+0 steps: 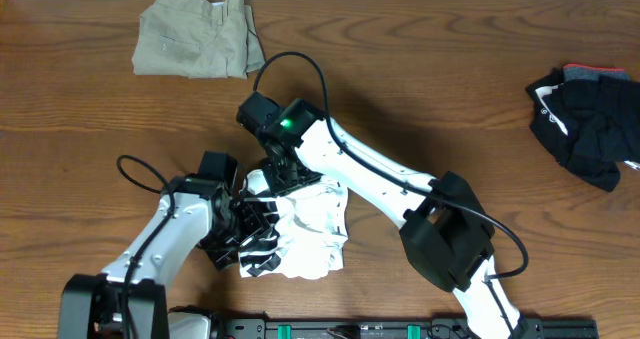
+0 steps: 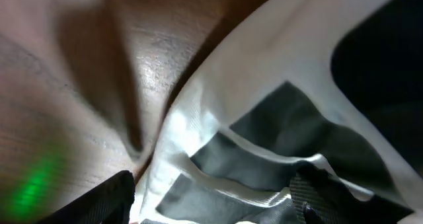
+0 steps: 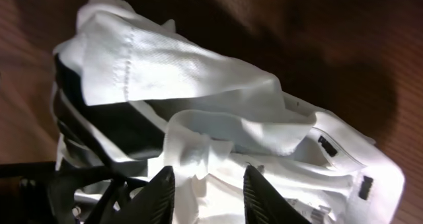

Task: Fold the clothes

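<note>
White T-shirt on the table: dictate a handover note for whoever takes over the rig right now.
Left gripper: jaws wide, T-shirt cloth between them.
Right gripper: jaws narrow around a shirt fold; grip uncertain.
T-shirt crumpled at the near edge, mid-table; trousers far left; black bundle far right, loose.
Done: trousers look folded. Left: T-shirt, then bundle.

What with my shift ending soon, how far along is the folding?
Done: the khaki trousers look folded at the far edge of the table. In hand: the white T-shirt lies crumpled, left gripper and right gripper both at it, the right straddling a fold. Left: that shirt's folding and the black bundle, heaped at the right.
</note>
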Available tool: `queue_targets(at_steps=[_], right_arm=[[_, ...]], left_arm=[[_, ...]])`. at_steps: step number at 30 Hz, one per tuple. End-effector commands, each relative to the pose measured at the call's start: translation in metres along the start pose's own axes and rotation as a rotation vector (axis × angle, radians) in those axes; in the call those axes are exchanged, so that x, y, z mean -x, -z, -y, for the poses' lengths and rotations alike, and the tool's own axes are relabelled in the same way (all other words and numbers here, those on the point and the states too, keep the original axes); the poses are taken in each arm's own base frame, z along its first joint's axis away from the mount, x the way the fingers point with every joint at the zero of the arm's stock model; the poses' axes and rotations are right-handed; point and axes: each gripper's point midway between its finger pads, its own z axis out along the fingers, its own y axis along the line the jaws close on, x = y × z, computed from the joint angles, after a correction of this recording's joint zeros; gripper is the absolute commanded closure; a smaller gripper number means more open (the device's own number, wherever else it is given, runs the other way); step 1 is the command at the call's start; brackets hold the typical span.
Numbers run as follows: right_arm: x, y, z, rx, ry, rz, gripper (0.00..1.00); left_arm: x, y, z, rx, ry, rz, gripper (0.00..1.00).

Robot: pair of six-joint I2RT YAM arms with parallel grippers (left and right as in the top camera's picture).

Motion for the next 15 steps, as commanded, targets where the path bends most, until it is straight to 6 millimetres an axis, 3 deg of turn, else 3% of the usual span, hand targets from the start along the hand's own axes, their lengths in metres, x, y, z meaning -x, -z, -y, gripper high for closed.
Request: queue_targets(at_steps=[1,15], right_arm=[[-0.005,-0.013,0.004,-0.022,0.015,-0.022,0.68],[-0.006,-0.014,-0.019,0.052,0.045,-0.012,0.71]], left_arm=[[-0.001,-0.004,-0.003,0.019,0.011,-0.011,0.23],[-0.002,-0.004,-0.003,0.021,0.012,-0.014,0.23]])
